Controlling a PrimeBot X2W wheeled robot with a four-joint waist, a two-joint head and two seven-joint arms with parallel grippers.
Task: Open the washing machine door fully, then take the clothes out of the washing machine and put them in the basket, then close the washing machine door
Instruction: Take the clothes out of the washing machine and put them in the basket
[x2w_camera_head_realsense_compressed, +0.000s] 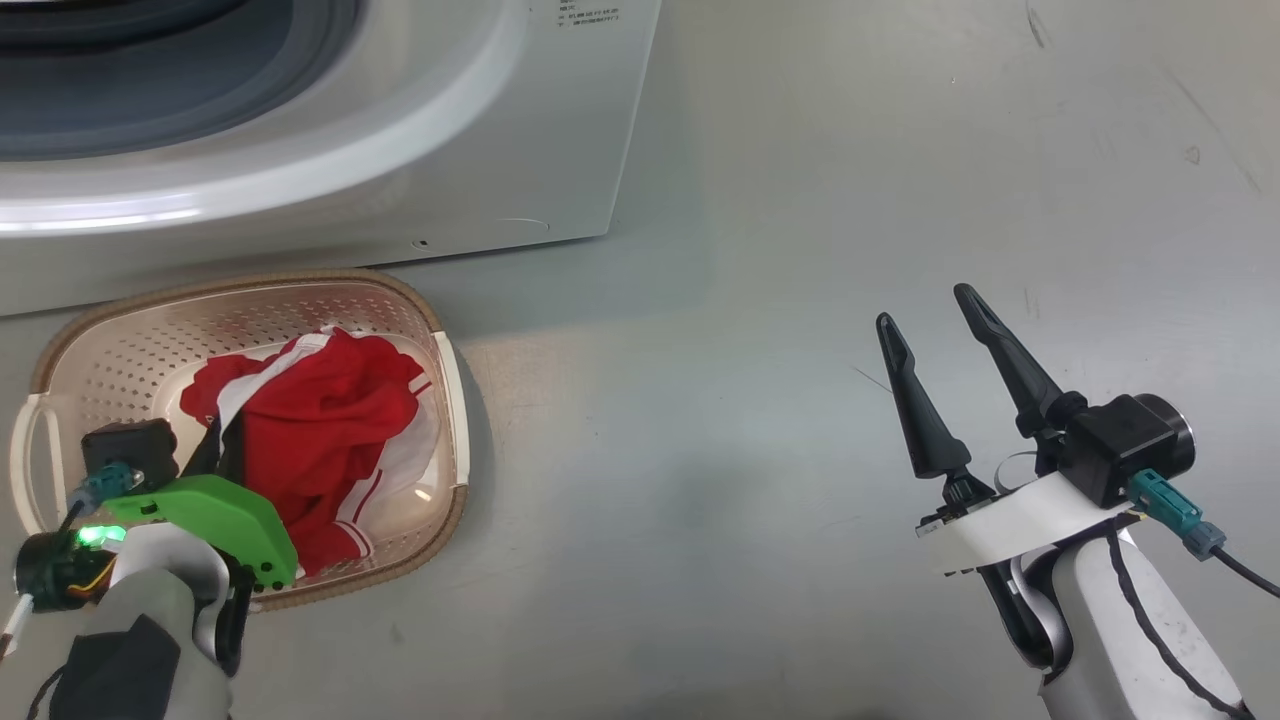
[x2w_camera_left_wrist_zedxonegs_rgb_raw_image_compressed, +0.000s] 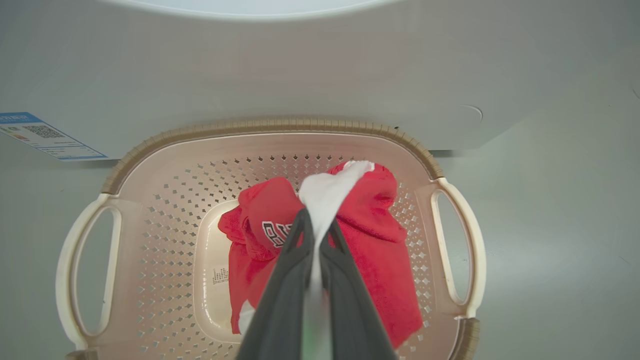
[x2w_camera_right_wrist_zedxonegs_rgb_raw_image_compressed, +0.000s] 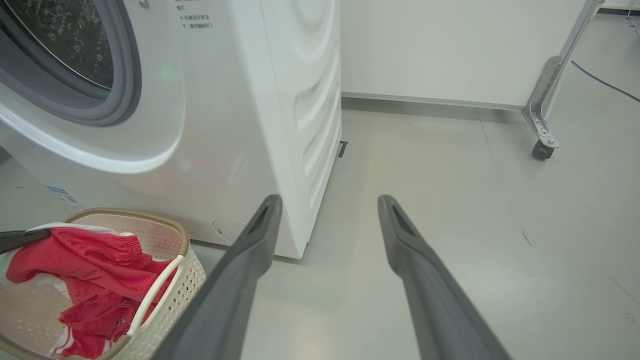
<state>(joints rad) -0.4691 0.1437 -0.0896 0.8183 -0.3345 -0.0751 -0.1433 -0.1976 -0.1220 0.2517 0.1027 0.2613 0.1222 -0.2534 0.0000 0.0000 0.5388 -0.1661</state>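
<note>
My left pincer (x2w_camera_left_wrist_zedxonegs_rgb_raw_image_compressed: 316, 226) is clamping a white strip of the clothes (x2w_camera_left_wrist_zedxonegs_rgb_raw_image_compressed: 380, 260), soft red fabric draping into the cream perforated basket (x2w_camera_left_wrist_zedxonegs_rgb_raw_image_compressed: 270, 126) directly below. My right pincer (x2w_camera_head_realsense_compressed: 925, 306) is standing wide and empty over grey floor (x2w_camera_head_realsense_compressed: 800, 300). The white washing machine (x2w_camera_head_realsense_compressed: 420, 170) is standing just behind the basket.

Floor (x2w_camera_head_realsense_compressed: 800, 250) on my feeds: smooth pale grey, slight sheen, soft even light, a few dark scuffs (x2w_camera_right_wrist_zedxonegs_rgb_raw_image_compressed: 525, 235). In the right wrist view I see a plain white wall (x2w_camera_right_wrist_zedxonegs_rgb_raw_image_compressed: 450, 45) at the back with a grey strip (x2w_camera_right_wrist_zedxonegs_rgb_raw_image_compressed: 415, 101) along its base. A slanted silver metal frame leg (x2w_camera_right_wrist_zedxonegs_rgb_raw_image_compressed: 545, 100) stands on a small dark caster (x2w_camera_right_wrist_zedxonegs_rgb_raw_image_compressed: 542, 149). A thin dark cable (x2w_camera_right_wrist_zedxonegs_rgb_raw_image_compressed: 600, 82) lies on the floor past it.
</note>
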